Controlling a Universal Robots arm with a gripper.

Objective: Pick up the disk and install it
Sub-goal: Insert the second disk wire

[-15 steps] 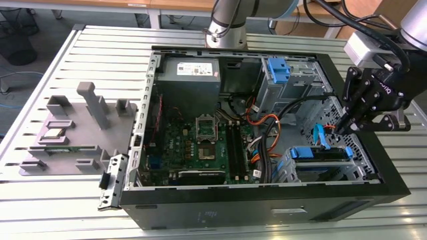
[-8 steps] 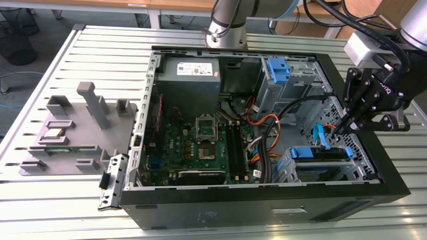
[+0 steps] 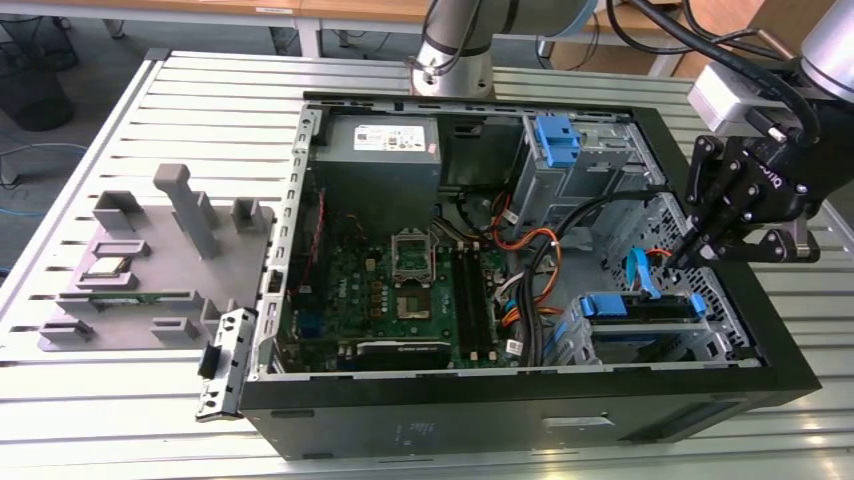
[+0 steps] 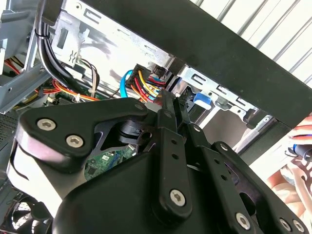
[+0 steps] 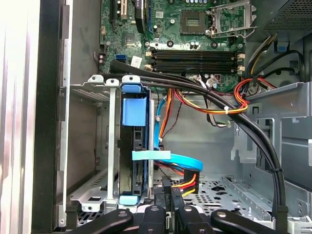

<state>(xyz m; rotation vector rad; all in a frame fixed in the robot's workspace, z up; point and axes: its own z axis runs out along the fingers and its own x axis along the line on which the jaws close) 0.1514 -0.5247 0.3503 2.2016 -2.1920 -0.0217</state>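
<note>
Slatted metal tabletop is seen beneath an open computer case, over whose front corner the gripper is held. Its fingers are pressed together with nothing seen between them, just beside the drive cage. The disk, carried on blue rails, is seen seated edge-on in that cage beside the fingertips, so installation is judged largely done.
</note>
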